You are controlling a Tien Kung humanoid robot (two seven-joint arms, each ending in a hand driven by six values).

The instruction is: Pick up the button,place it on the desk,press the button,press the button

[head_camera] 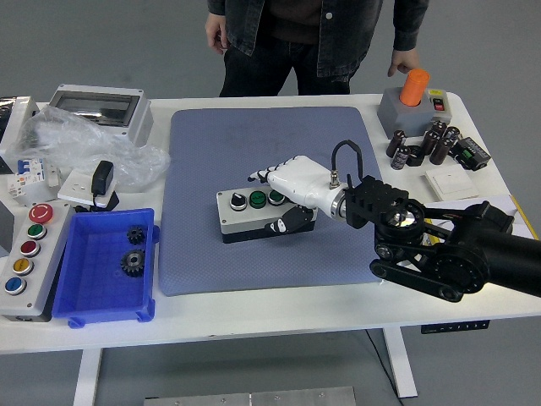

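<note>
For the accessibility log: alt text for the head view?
The robot's right hand is open over the right end of a grey push-button box on a blue mat. A person stands behind the white table.

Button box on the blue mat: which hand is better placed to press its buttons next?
Right. The right hand already sits over the right end of the button box, thumb at its front face. No left arm is in view.

I could read no text, number or brand anywhere. The grey three-button control box under my white right hand bore no legible marking, and neither did the grey five-button panel at the table's left edge.
</note>
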